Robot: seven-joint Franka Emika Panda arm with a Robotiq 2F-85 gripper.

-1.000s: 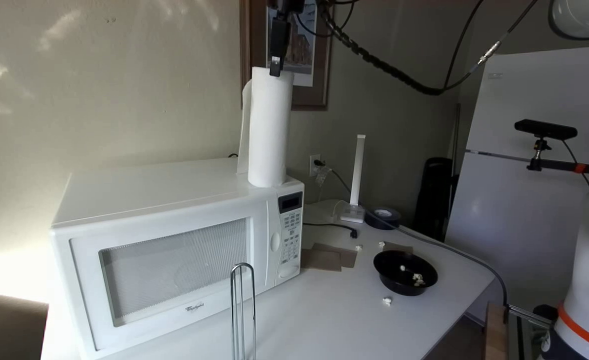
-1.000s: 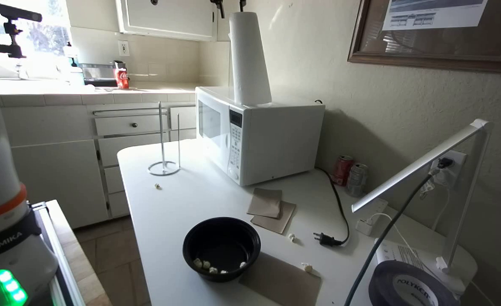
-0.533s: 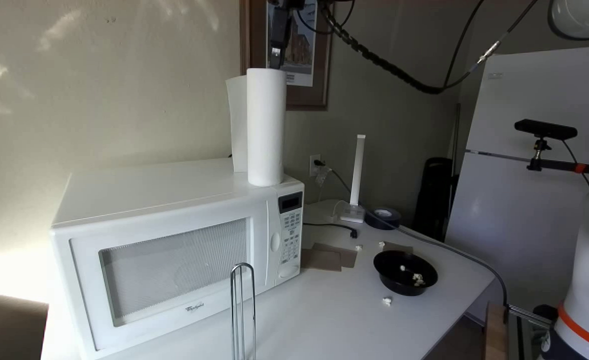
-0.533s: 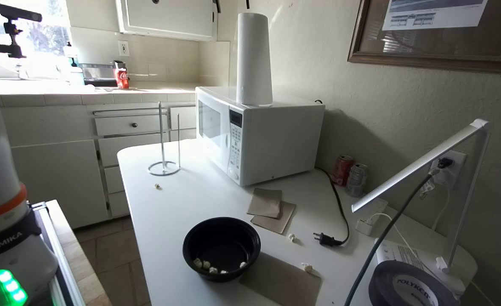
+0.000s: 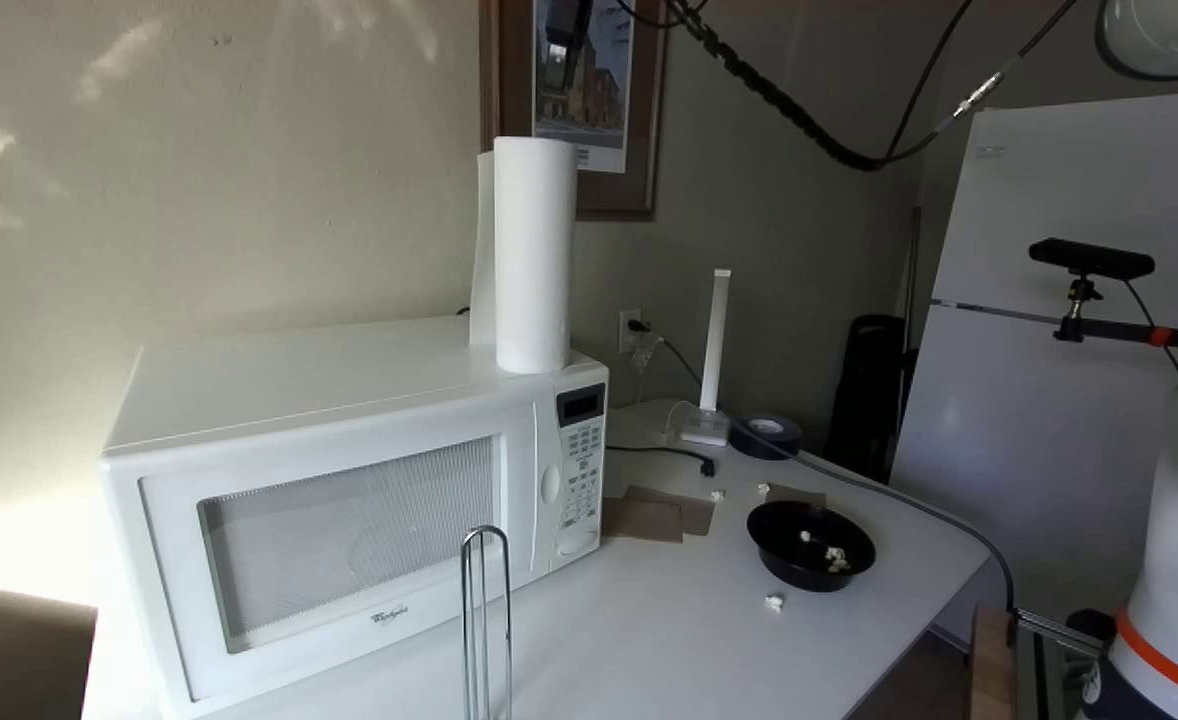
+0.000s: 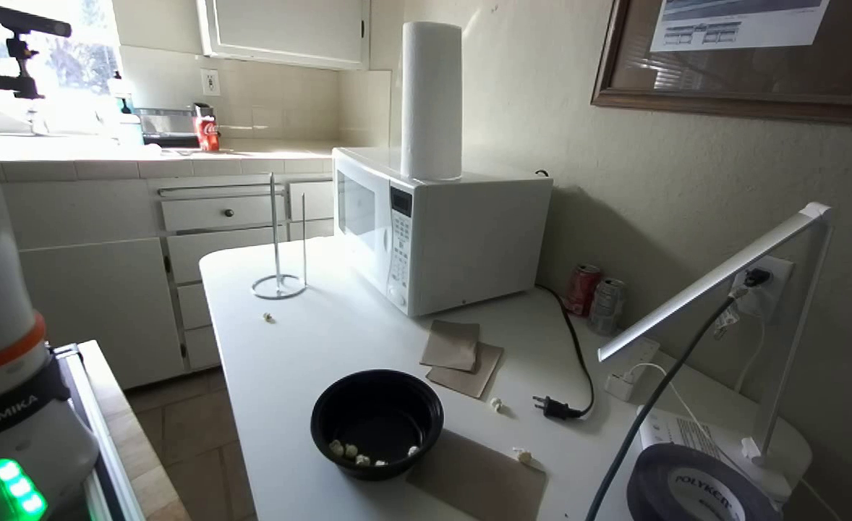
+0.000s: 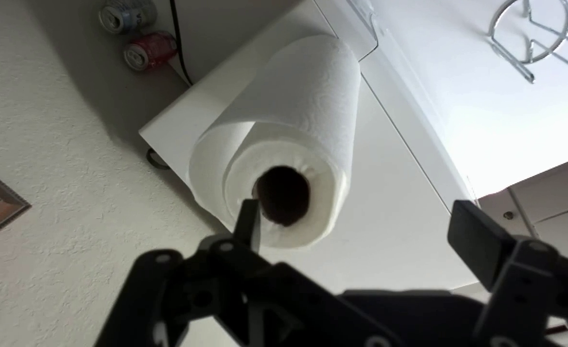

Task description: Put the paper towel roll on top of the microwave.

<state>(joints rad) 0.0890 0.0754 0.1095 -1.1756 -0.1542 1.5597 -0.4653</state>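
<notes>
The white paper towel roll stands upright on top of the white microwave, near its front corner above the button panel. An exterior view also shows the roll standing on the microwave. A loose sheet hangs off its wall side. In the wrist view I look down on the roll and its dark hollow core, with the microwave top below. My gripper is open, with nothing between its fingers. In an exterior view the gripper is above the roll, apart from it.
A thin metal holder stands on the table before the microwave. A black bowl, brown napkins, popcorn pieces, a desk lamp, a tape roll and two cans are around. A framed picture hangs behind.
My gripper has risen from the roll's top and is now clear above it. The roll rocked from a tilt to upright. Its loose sheet swung out, then back closer.
</notes>
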